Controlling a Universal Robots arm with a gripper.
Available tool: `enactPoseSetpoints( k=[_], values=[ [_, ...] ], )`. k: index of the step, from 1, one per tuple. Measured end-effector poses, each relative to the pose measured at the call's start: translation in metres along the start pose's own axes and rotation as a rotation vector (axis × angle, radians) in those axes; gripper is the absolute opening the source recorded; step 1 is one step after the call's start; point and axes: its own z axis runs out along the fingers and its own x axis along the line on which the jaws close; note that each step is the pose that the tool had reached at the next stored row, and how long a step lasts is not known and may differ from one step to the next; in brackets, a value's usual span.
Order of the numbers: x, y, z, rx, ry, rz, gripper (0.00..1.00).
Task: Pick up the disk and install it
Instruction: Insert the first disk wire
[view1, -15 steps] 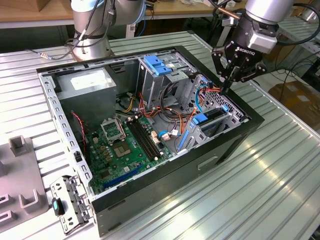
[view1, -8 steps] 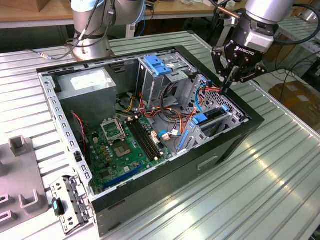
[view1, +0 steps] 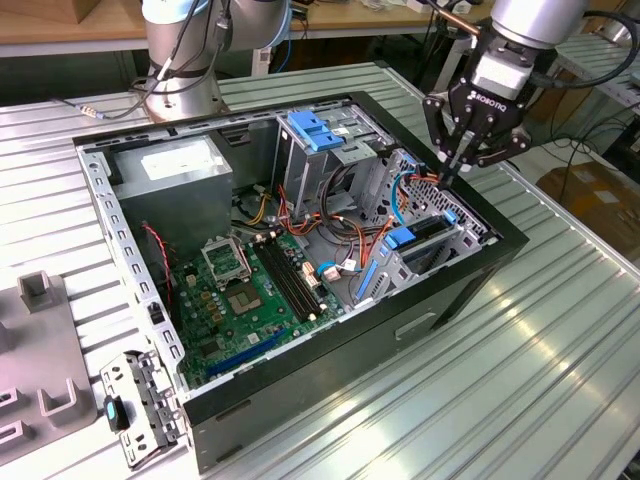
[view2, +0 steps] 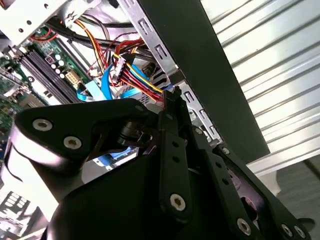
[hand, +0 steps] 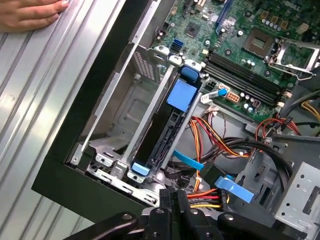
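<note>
Ext. view: black claw (view1: 452, 172), tips pinched around some wires, hovers over the open black PC case (view1: 420, 310) corner. First wrist view: black-and-silver flat disk w/ blue plastic bracket (hand: 167, 127) already sits in the case's metal bay; install looks near done. A hand (hand: 30, 14) rests on the ribbed metal surface (hand: 45, 95) beside the case.

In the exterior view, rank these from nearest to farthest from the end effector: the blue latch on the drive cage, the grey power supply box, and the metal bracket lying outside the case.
From the end effector:
1. Blue latch, atop the cage.
2. Power supply box, case's far corner.
3. Metal bracket, on the table at the exterior view's lower left.
</note>
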Motion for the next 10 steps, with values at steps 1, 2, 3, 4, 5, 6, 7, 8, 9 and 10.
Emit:
enactPoseSetpoints(
  k=[1, 2, 3, 4, 5, 6, 7, 8, 9, 10],
  values=[
    [0.0, 0.0, 0.0, -0.0004, -0.0004, 0.016, 0.16],
    [0.0, 0.0, 0.0, -0.001, -0.0011, 0.039, 0.16],
    [0.0, 0.0, 0.0, -0.0014, -0.0015, 0.054, 0.16],
    [0.0, 0.0, 0.0, -0.0016, -0.0018, 0.066, 0.16],
    [0.0, 0.0, 0.0, -0.0022, -0.0024, 0.086, 0.16],
    [0.0, 0.0, 0.0, -0.0026, -0.0029, 0.106, 0.16],
    [0.0, 0.0, 0.0, -0.003, -0.0033, 0.12, 0.16],
    [0.0, 0.0, -0.0001, -0.0035, -0.0038, 0.138, 0.16],
    [0.0, 0.0, 0.0, -0.0038, -0.0042, 0.152, 0.16],
    [0.0, 0.0, 0.0, -0.0042, -0.0046, 0.167, 0.16]
  ],
)
